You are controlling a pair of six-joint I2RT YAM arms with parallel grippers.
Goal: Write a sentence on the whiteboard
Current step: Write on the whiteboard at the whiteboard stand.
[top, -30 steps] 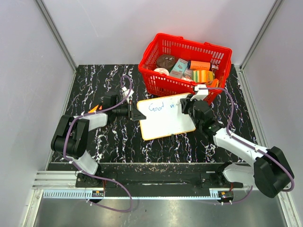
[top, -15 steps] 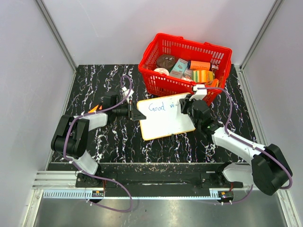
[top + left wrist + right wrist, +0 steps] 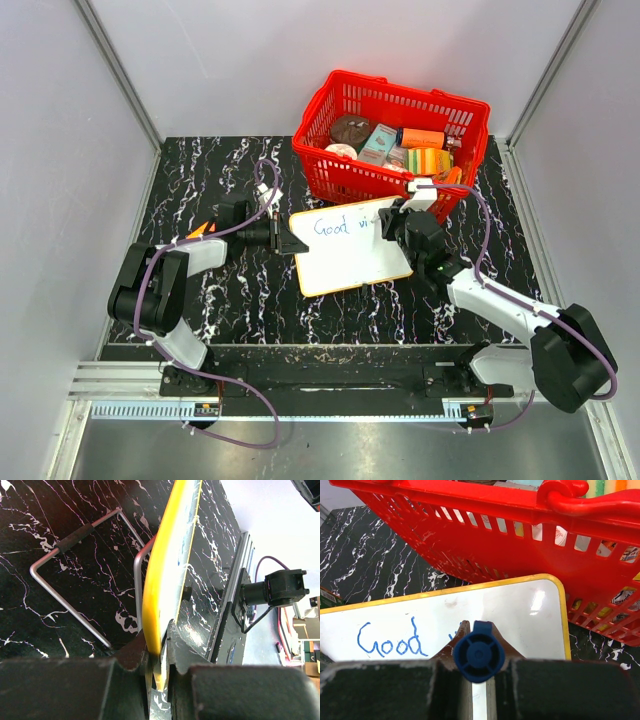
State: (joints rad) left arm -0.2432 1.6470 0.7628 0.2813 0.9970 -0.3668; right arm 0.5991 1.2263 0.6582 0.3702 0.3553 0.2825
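The whiteboard (image 3: pixel 350 258), white with a yellow rim, lies tilted on the black marble table in front of the red basket. My left gripper (image 3: pixel 287 243) is shut on its left edge; in the left wrist view the yellow rim (image 3: pixel 162 575) runs between the closed jaws of that gripper (image 3: pixel 159 647). My right gripper (image 3: pixel 386 226) is shut on a blue marker (image 3: pixel 479 652), held tip-down over the board (image 3: pixel 520 610) to the right of the writing. The sentence reads "Good" (image 3: pixel 331 226) in blue (image 3: pixel 390 641), followed by the letters "vi" just left of the right gripper (image 3: pixel 479 630).
The red basket (image 3: pixel 395 140) of packaged goods stands at the back, its wall (image 3: pixel 520 545) close behind the board's far edge. A bent metal wire frame (image 3: pixel 75 565) stands on the table under the board. A small orange item (image 3: pixel 200 229) sits near the left arm.
My right gripper with the marker has shifted slightly left, just right of the "vi" after "Good". The left gripper and the board have not moved.
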